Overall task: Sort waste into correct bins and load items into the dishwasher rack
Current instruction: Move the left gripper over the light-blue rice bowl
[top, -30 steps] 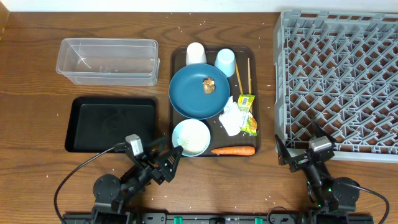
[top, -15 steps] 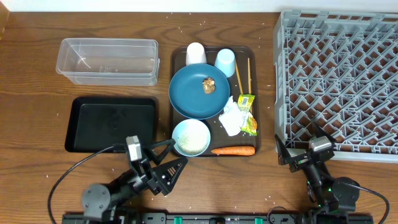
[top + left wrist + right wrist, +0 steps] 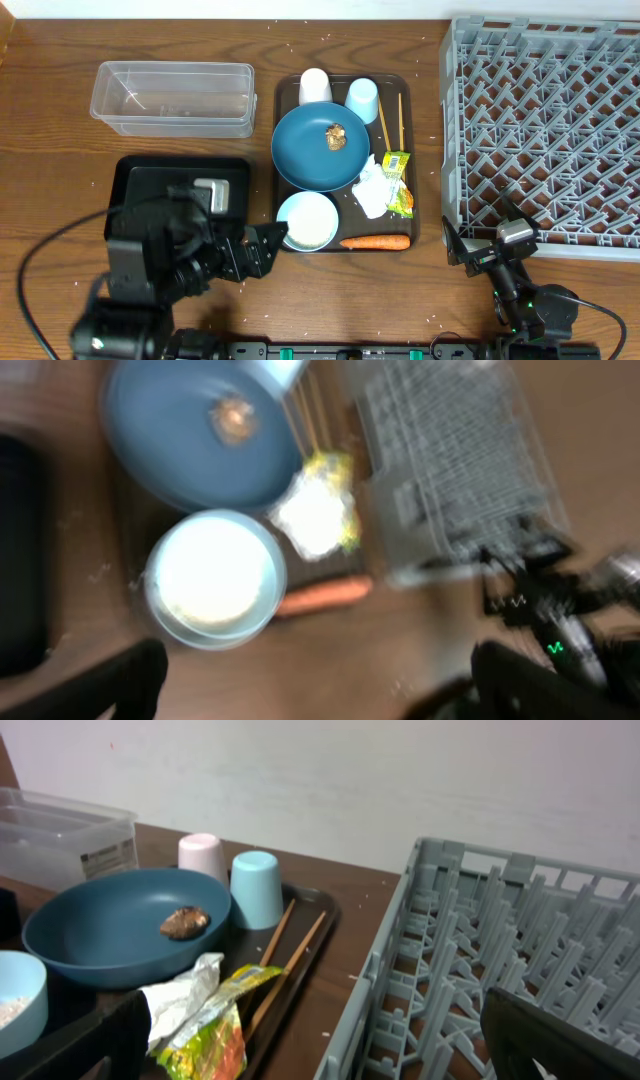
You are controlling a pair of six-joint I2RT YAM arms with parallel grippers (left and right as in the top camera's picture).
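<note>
Orange carrot [image 3: 375, 241] lengthwise left-to-right beside bowl [image 3: 307, 220]; left gripper [image 3: 320, 660] and right gripper [image 3: 310, 1010] wide

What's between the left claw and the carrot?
The pale blue bowl. The overhead view shows it sitting between the left claw and the carrot.

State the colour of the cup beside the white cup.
The cup is light blue, clearest in the overhead view.

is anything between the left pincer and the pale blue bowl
Nothing visible does. The left pincer is open to the left of the bowl and well above it; the wrist view shows it unobstructed ahead. The carrot lies on the far side.
</note>
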